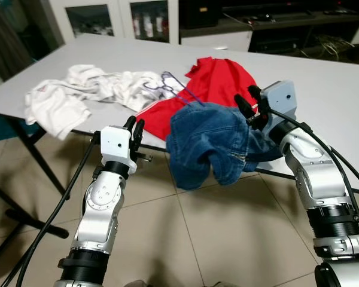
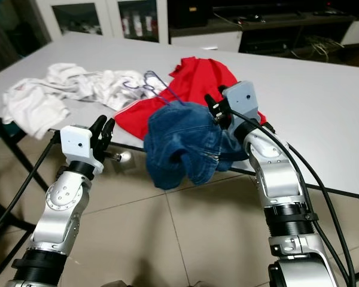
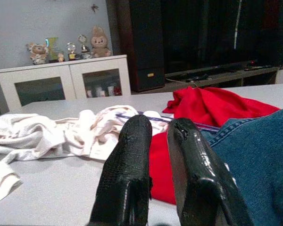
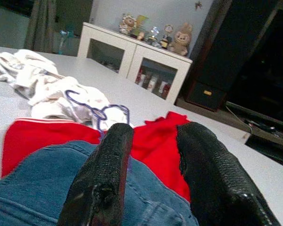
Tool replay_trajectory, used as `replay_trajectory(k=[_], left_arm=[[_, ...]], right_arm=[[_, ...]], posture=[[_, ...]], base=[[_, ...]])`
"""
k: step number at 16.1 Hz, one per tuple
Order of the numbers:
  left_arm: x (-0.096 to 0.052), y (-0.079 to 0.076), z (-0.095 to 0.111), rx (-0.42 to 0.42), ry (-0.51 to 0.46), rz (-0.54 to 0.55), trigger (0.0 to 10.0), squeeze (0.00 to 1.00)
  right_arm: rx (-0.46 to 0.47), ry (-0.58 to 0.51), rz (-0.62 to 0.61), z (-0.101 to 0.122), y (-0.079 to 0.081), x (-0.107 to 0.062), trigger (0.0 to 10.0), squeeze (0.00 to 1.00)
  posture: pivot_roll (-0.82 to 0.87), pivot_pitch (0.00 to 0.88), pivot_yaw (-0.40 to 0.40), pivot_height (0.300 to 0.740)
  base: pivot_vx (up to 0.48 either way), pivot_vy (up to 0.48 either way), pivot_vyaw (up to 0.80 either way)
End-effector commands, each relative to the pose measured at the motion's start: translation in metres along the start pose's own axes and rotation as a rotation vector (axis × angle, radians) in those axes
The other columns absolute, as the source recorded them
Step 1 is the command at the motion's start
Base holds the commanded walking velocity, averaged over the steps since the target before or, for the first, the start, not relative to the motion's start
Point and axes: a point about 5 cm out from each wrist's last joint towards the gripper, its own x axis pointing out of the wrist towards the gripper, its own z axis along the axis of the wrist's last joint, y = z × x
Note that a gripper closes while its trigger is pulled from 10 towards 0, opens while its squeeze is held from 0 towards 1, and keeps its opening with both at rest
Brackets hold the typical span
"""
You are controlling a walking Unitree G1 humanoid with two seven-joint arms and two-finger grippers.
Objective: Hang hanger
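The thin purple wire hanger (image 1: 175, 85) lies over the red shirt beside white clothes (image 1: 78, 89), while the right gripper (image 1: 251, 106), fingers parted, reaches over blue denim shorts (image 1: 209, 140) toward it and the left gripper (image 1: 134, 128) waits nearly closed, empty.

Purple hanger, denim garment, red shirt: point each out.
purple hanger (image 1: 170, 84), left eye view, on its wire hook end.
denim garment (image 1: 206, 137), left eye view, mid fabric.
red shirt (image 2: 197, 81), right eye view, upper fabric.

light: even, indoor, moderate | glare: none | focus: eye views sharp | wrist views: soft, grainy
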Motion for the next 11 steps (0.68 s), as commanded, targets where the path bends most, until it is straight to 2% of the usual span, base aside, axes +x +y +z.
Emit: replay_trajectory(k=[1,5,10,11], left_arm=[[-0.001,0.004,-0.001,0.007,0.006,0.013,10.0,0.00],[0.000,0.006,-0.001,0.014,0.008,0.018,10.0,0.00],[0.001,0.012,0.001,0.032,0.006,0.045,10.0,0.00],[0.001,0.013,0.001,0.037,0.007,0.049,10.0,0.00]], right_arm=[[-0.010,-0.022,0.005,0.007,0.001,0.002,10.0,0.00],[0.005,-0.053,0.066,0.010,0.009,0.001,10.0,0.00],[-0.028,-0.054,0.166,0.009,0.026,0.000,10.0,0.00],[-0.023,-0.048,0.189,0.007,0.030,0.000,10.0,0.00]], posture=[[-0.12,0.000,0.029,0.740],[-0.12,0.000,0.035,0.740],[-0.11,0.000,0.039,0.740],[-0.10,0.000,0.040,0.740]], base=[[0.000,0.000,0.00],[0.000,0.000,0.00],[0.000,0.000,0.00],[0.289,0.000,0.00]])
